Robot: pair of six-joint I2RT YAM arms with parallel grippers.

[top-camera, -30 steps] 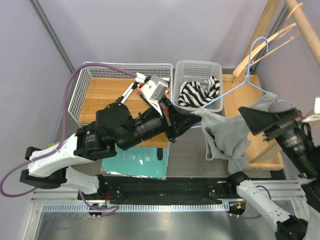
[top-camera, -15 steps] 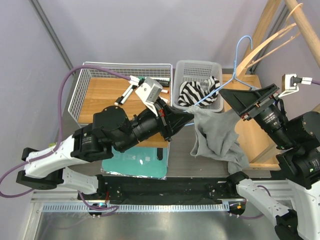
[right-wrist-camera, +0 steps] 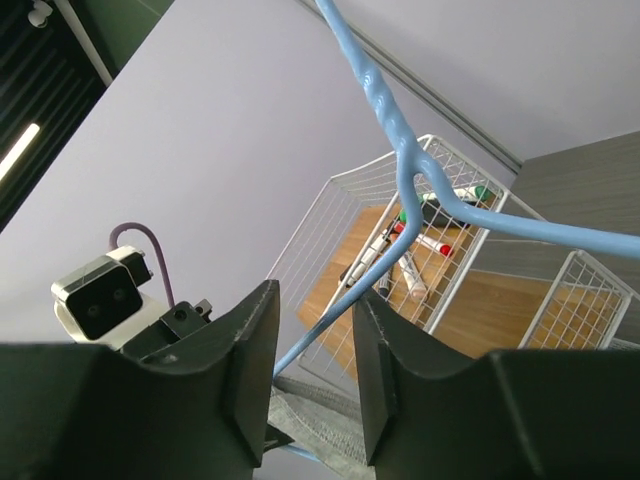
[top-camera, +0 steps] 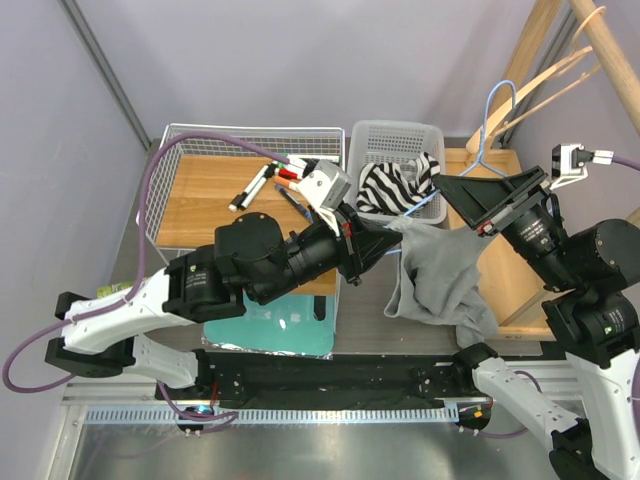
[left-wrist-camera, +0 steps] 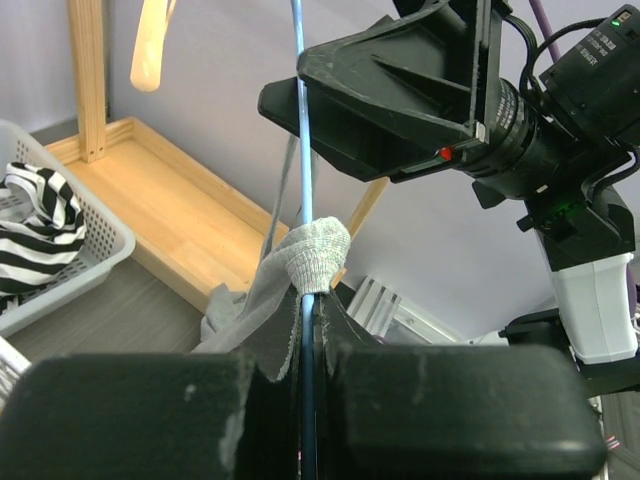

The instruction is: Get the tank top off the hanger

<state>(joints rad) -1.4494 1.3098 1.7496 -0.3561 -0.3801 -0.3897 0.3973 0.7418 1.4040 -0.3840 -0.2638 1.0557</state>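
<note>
Item: grey knit tank top (top-camera: 440, 280), draped from a blue wire hanger (right-wrist-camera: 380, 110), held in the air over the table (top-camera: 365, 315).
Left pincer (left-wrist-camera: 308, 300): closed on the hanger wire, with the bunched strap (left-wrist-camera: 315, 255) just above its tips.
Right pincer (right-wrist-camera: 315, 300): parted, with the wire running through the gap and no grip evident.
Step in hand: apparently working the strap off the wire.
Handling: probably hold the wire steady, draw the strap along it towards the free end, and avoid snagging.

The left arm (top-camera: 240, 270) and right arm (top-camera: 590, 265) pair black joint housings with white links. A purple cable (top-camera: 148, 180) trails from the left's grey wrist camera (top-camera: 326, 186).
</note>
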